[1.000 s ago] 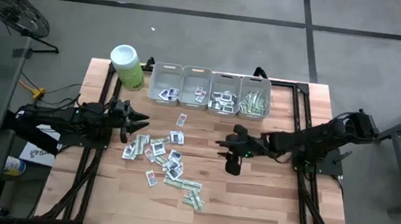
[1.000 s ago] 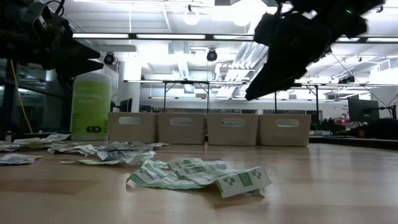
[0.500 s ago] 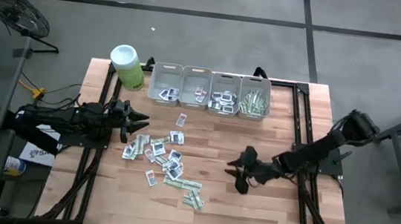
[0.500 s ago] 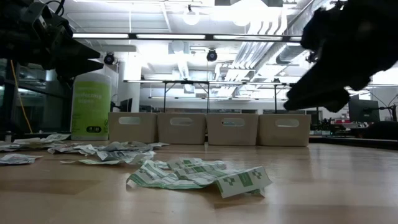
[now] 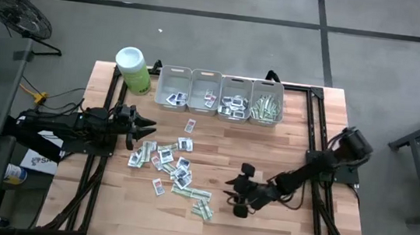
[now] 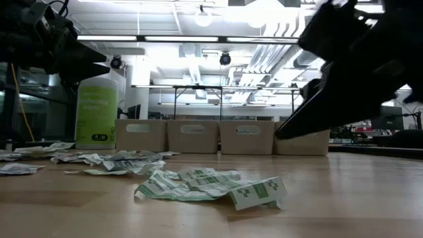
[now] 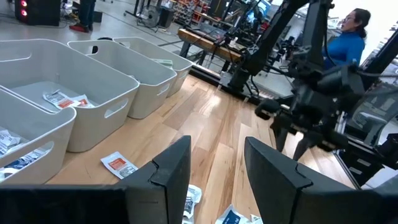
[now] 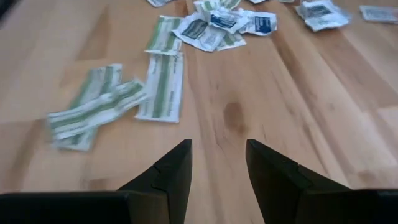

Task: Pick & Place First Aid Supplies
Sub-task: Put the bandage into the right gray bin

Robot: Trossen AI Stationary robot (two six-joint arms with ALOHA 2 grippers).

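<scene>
From up top I see the first aid supplies [image 5: 173, 168], dozens of small flat paper packets, scattered loosely over the left-middle of the light wooden table [image 5: 277, 226]. Most are squarish white packets with dark, blue or red prints; nearer the front edge lie longer green-and-white strip packets [image 8: 161, 84], a few overlapping one another and slightly crumpled. One white packet with a red print [image 7: 118, 164] lies alone just in front of the bins. Along the far edge stand four grey rectangular plastic bins [image 5: 220, 95] in a row, each already holding some packets, the rightmost one filled with green strips. A lime-green canister with a white lid [image 5: 132, 69] stands to the left of the bins. My right gripper [image 5: 234, 198] hangs over bare wood just right of the green strips, above the table and touching nothing; its fingers [image 8: 168, 171] stand parted with only tabletop between them, so it holds nothing. My left gripper [image 5: 146, 130] waits at the left side of the scatter, raised above the packets, its fingers [image 7: 171, 168] likewise spread apart and empty. Past the table's right side, in the room behind, a person in a blue top [image 7: 348, 37] stands among equipment.
</scene>
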